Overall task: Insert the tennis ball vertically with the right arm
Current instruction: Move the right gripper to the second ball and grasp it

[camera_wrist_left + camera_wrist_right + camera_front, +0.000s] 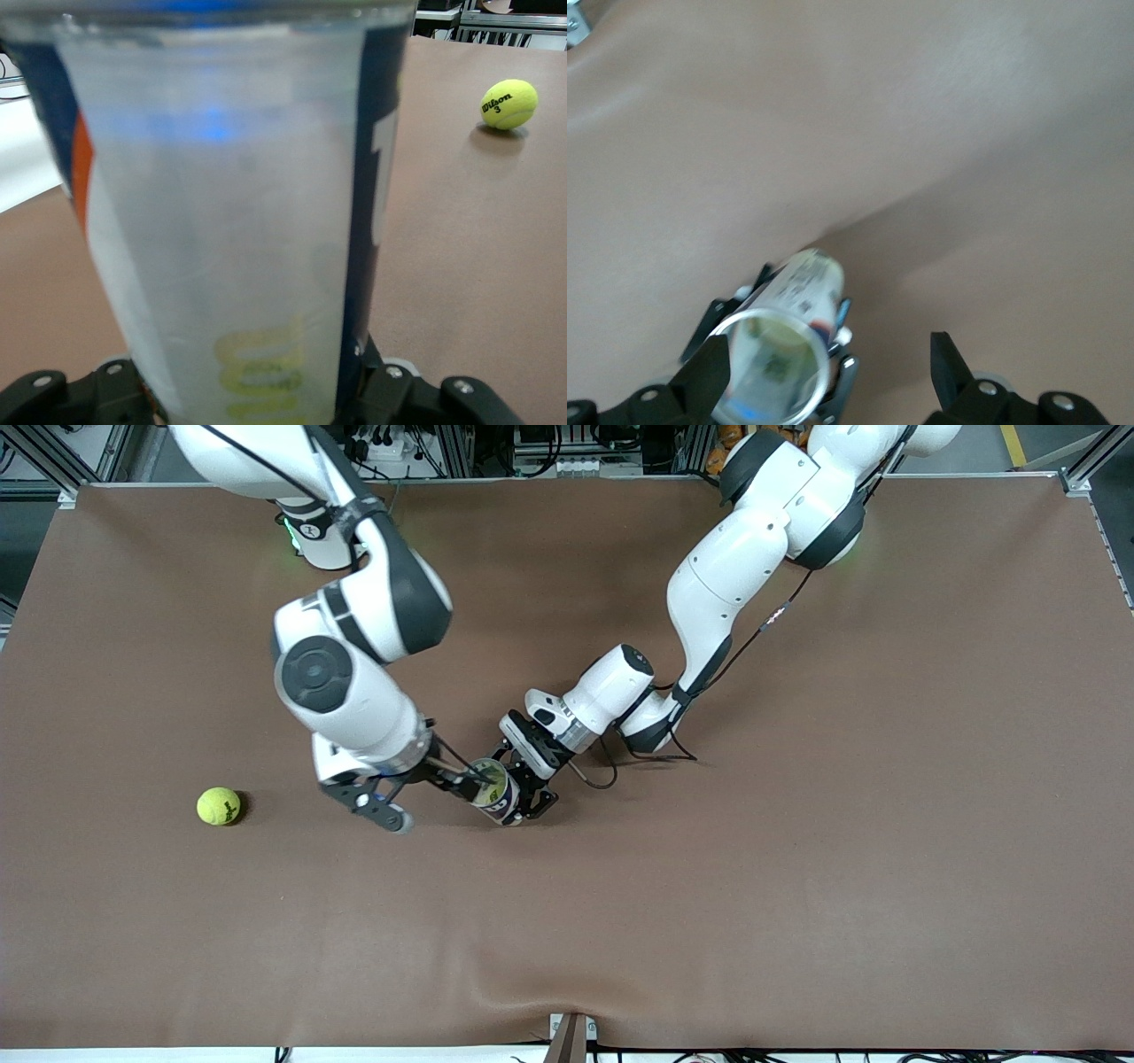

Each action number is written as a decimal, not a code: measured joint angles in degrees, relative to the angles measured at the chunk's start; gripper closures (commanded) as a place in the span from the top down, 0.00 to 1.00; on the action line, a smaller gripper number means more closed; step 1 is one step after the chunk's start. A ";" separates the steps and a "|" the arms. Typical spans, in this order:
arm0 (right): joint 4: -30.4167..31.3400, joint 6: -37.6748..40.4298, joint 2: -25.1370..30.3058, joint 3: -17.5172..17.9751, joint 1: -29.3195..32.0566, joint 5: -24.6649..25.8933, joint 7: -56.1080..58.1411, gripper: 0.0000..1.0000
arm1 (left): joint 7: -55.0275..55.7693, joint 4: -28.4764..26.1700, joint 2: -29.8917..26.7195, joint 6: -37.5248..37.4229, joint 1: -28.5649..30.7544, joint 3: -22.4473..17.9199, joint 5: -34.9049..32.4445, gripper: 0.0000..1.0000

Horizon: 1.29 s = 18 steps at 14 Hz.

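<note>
Your left arm reaches down from its base to mid-table, wrist angled low; its left gripper (518, 797) is clamped around the upright clear can (493, 786). Your right arm folds sharply at the elbow, and its right gripper (831, 363) hangs over the can's mouth, fingers (950, 365) spread wide.

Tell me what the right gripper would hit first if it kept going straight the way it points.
Probably the can's open rim. The right gripper is open just above it, one finger over the mouth, pointing down. The left gripper holds the can upright. Depth is unclear.
</note>
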State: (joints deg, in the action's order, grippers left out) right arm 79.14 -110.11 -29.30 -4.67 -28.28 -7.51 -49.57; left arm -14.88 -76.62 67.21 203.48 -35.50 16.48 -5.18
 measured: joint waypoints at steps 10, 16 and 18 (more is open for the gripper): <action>1.95 8.40 0.01 -0.43 17.85 6.22 29.62 1.00 | 0.00 0.02 0.00 0.00 0.12 -0.02 0.00 0.80; 6.04 2.85 -3.22 -0.45 23.38 14.55 42.73 1.00 | 0.00 0.03 0.00 0.00 0.26 -0.03 0.00 0.81; 7.75 -0.54 -3.52 -0.48 26.27 14.67 47.60 1.00 | 0.00 0.03 0.00 0.00 0.27 -0.03 0.00 0.80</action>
State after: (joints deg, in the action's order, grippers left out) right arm 86.89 -110.65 -32.82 -5.15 -2.01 7.16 -1.97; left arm -14.88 -76.59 67.21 203.48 -35.23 16.44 -5.18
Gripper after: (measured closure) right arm 0.000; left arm 0.194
